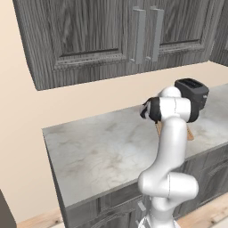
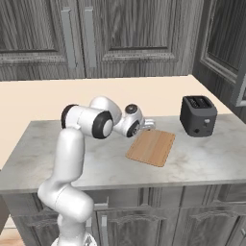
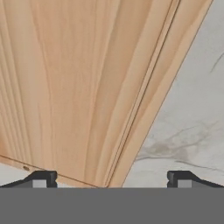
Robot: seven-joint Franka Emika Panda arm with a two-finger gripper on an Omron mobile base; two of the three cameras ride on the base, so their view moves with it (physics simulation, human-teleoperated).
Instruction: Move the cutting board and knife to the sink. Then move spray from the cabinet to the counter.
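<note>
Wooden cutting board [image 2: 151, 146] lies flat on the marbled counter [image 2: 211, 161], a black toaster [image 2: 197, 116] at its 2 o'clock. Just above its 12 o'clock edge hangs the gripper [image 3: 109, 178], jaws spread, grasping nothing. Pinching this thin, flat slab risks slipping.

Your arm [image 2: 72, 158]: glossy white rounded links | dark black joint bands | fingers [image 3: 41, 179]: small dark tips with grey pads
</note>
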